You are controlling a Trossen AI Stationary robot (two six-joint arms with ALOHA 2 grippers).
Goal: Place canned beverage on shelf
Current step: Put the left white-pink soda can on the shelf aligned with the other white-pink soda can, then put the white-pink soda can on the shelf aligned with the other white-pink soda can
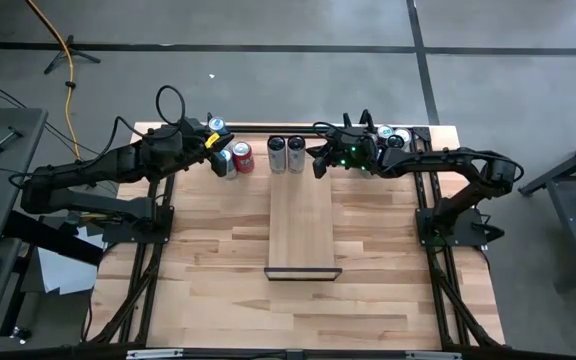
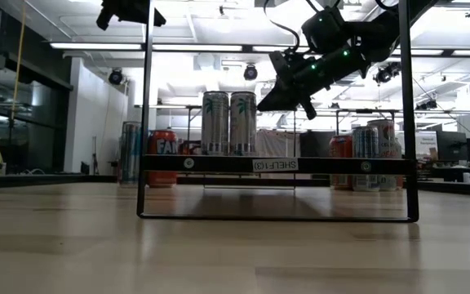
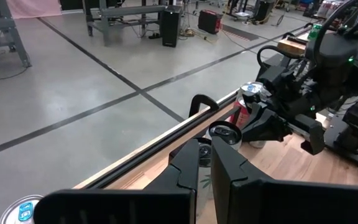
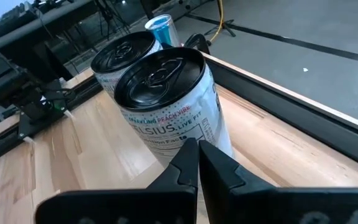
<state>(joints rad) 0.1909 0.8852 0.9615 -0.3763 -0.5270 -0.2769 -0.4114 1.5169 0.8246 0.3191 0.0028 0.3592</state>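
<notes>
Your right claw [image 1: 318, 160] hangs shut and empty just beside two tall white slim cans [image 1: 286, 154] standing together at the far end of the long pale wooden shelf [image 1: 302, 225]. Your left claw [image 1: 214, 143] is shut too, empty, above a red can [image 1: 242, 157] on the plank-patterned desk [image 1: 208, 270]. Grey concrete floor lies beyond the desk's far edge. The shelf's near stretch is bare.
</notes>
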